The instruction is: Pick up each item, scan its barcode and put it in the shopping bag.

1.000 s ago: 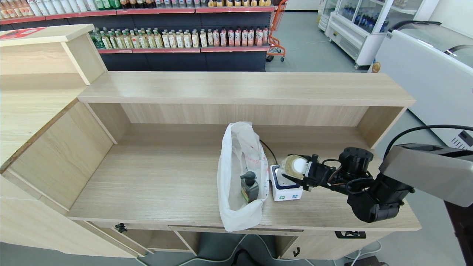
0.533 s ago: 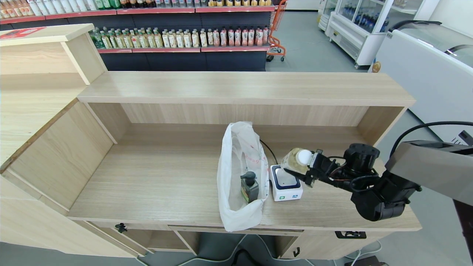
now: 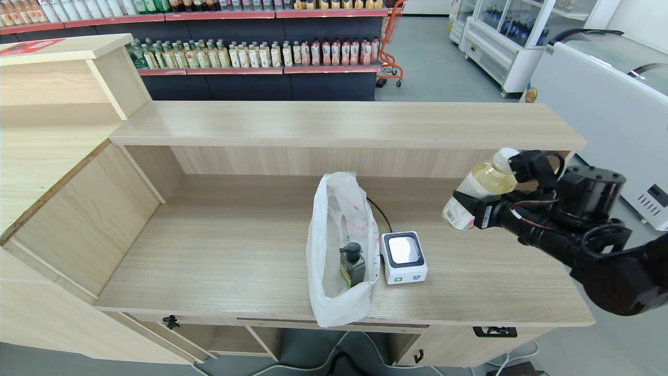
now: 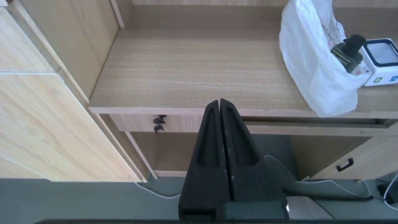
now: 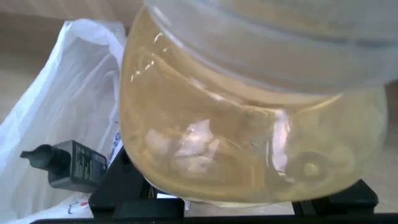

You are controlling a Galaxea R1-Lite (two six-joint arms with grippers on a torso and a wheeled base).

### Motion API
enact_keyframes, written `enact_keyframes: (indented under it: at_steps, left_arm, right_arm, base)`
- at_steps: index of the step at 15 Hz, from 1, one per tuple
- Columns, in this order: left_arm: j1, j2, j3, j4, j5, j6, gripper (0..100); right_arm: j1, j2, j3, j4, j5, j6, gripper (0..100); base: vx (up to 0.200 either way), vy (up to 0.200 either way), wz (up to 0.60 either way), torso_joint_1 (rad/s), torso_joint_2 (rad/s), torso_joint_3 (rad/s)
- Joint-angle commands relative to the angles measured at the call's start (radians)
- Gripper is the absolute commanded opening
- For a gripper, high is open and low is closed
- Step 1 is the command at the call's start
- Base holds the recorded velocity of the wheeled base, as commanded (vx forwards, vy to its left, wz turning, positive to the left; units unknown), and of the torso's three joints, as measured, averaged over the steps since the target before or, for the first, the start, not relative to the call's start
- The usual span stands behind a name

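My right gripper (image 3: 498, 196) is shut on a clear bottle (image 3: 479, 188) of yellowish drink with a white cap, held tilted in the air above the right part of the counter, to the right of the scanner. Close up, the bottle (image 5: 249, 118) has pale liquid inside. The white barcode scanner (image 3: 403, 257) sits on the counter beside the white shopping bag (image 3: 339, 250). A dark pump bottle (image 3: 352, 265) stands inside the bag, also seen as the pump bottle (image 5: 65, 165). My left gripper (image 4: 219, 109) is shut, held well above the counter's front edge.
The wooden counter (image 3: 219, 250) has a raised back shelf (image 3: 344, 122) and side walls. A cable runs behind the scanner. Store shelves with bottles (image 3: 250, 52) and freezers (image 3: 600, 94) stand beyond. Drawer fronts (image 4: 186, 124) lie below the counter edge.
The right gripper has lifted the bottle up and to the right, away from above the scanner, and the bottle now tilts with its cap upward. The scanner's window is uncovered.
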Motion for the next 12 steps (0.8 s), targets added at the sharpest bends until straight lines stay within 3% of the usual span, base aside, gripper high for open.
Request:
enact_keyframes:
  at_steps: [1, 12]
  left_arm:
    - [0.000, 0.001, 0.000, 0.001, 0.000, 0.000, 0]
    - [0.000, 0.001, -0.001, 0.001, 0.000, 0.000, 0]
  right_arm:
    - [0.001, -0.108, 0.022, 0.015, -0.033, 0.048, 0]
    - [-0.033, -0.225, 0.177, 0.015, -0.031, 0.056, 0]
  base:
    - [0.000, 0.000, 0.00, 0.000, 0.00, 0.000]
    - [0.000, 0.000, 0.00, 0.000, 0.00, 0.000]
